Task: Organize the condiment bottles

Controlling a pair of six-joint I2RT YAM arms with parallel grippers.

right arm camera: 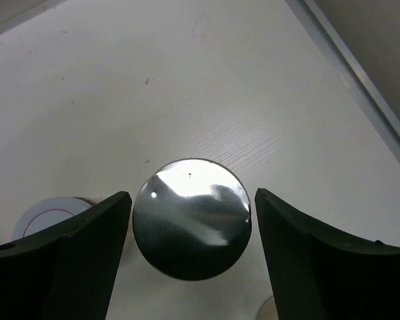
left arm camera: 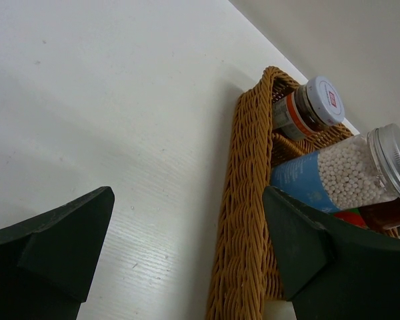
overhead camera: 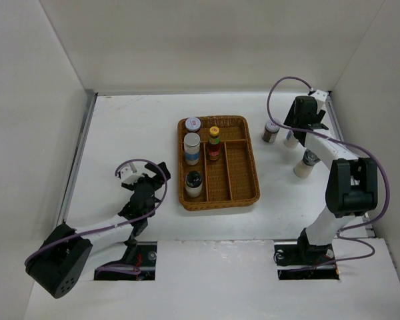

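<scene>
Jar, silver-lidded, lower centre.
We are straddling it, right gripper jaws released; probably rigid and slick, best taken by its sides.

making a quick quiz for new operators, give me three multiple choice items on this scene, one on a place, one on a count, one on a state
1. Where is the yellow-capped sauce bottle?
A inside the wicker tray
B outside it, to the right
C outside it, to the left

2. How many bottles stand in the tray?
A two
B four
C seven

3. How does the right gripper stand at the silver lid below it?
A clamped on it
B open, a gap on each side
C shut above it

Answers:
1. A, the top view shows it between the tray's dividers.
2. B, the top view shows four there.
3. B, the right wrist view shows table between each finger and the lid.
</scene>
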